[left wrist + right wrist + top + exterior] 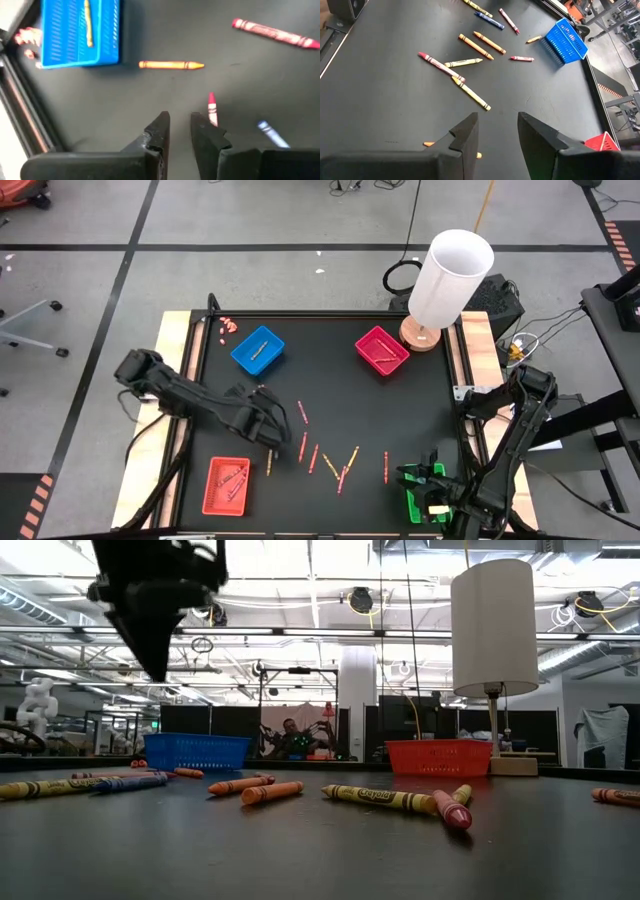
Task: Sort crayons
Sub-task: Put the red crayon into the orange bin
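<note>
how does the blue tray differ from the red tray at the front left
The blue tray sits at the back left of the table and lies turned at an angle; the red tray sits at the front left, squarer to the table edge. Blue against red. Both are shallow, rectangular and hold crayons.

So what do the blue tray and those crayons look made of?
Blue tray: likely molded plastic, its walls an open lattice. Crayons: probably wax in printed paper wrappers, with bare tapered tips. Neither can be confirmed by look alone.
</note>
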`<state>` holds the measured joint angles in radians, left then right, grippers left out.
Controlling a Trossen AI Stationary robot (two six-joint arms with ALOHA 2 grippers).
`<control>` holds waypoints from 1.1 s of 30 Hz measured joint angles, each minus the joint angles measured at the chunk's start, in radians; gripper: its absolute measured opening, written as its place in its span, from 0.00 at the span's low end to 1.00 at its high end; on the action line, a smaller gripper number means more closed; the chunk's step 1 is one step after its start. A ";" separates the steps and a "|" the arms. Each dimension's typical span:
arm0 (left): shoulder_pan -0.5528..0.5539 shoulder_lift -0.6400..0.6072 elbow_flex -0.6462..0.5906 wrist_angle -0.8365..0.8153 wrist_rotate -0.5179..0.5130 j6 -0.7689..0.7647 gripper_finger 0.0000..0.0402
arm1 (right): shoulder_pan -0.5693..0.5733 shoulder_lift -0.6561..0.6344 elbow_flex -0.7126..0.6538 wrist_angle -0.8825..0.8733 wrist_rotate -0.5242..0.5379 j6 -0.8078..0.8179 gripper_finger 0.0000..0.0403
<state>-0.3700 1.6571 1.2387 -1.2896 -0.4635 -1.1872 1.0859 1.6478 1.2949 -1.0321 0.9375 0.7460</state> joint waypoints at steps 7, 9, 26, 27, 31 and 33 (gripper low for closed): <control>0.069 -0.064 -0.184 0.298 0.148 0.169 0.18 | 0.000 0.000 -0.001 0.000 0.000 -0.002 0.30; 0.085 -0.064 -0.217 0.352 0.183 0.207 0.19 | 0.000 0.000 -0.001 0.000 0.000 -0.002 0.30; 0.132 -0.065 -0.366 0.554 0.296 0.224 0.40 | 0.000 0.000 -0.001 0.000 0.000 -0.002 0.30; 0.132 -0.065 -0.376 0.563 0.296 0.218 0.40 | 0.000 0.000 -0.001 0.000 0.000 -0.003 0.30; 0.132 -0.065 -0.399 0.572 0.297 0.198 0.40 | 0.000 0.000 -0.001 0.000 0.000 -0.003 0.30; 0.132 -0.065 -0.409 0.582 0.297 0.197 0.40 | 0.000 0.000 -0.001 0.000 0.000 -0.003 0.30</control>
<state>-0.2379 1.5921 0.8301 -0.7074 -0.1669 -0.9897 1.0859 1.6482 1.2938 -1.0321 0.9375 0.7433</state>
